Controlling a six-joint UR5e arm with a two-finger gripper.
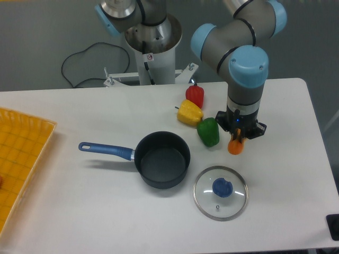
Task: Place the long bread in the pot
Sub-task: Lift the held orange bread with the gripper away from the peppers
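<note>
3 peppers sit toward the table's [79, 217] back edge: red pepper [195, 95], yellow pepper [189, 112], green pepper [208, 132], clustered between the pot [162, 160] and the gripper [237, 142]. 1 round glass lid [220, 192] with blue knob lies near the front edge, right of the pot. 1 yellow mesh tray [21, 159] at the left edge. Gripper is clamped on the long bread [235, 146]; only its glossy orange rounded end shows, toward the right edge. Pot is dark, round, blue-handled.

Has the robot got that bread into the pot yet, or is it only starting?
Not yet. The pot is empty and its glass lid lies on the table beside it. The gripper holds the long bread up above the table, right of the green pepper. Carrying the bread over and dropping it in remain.
</note>
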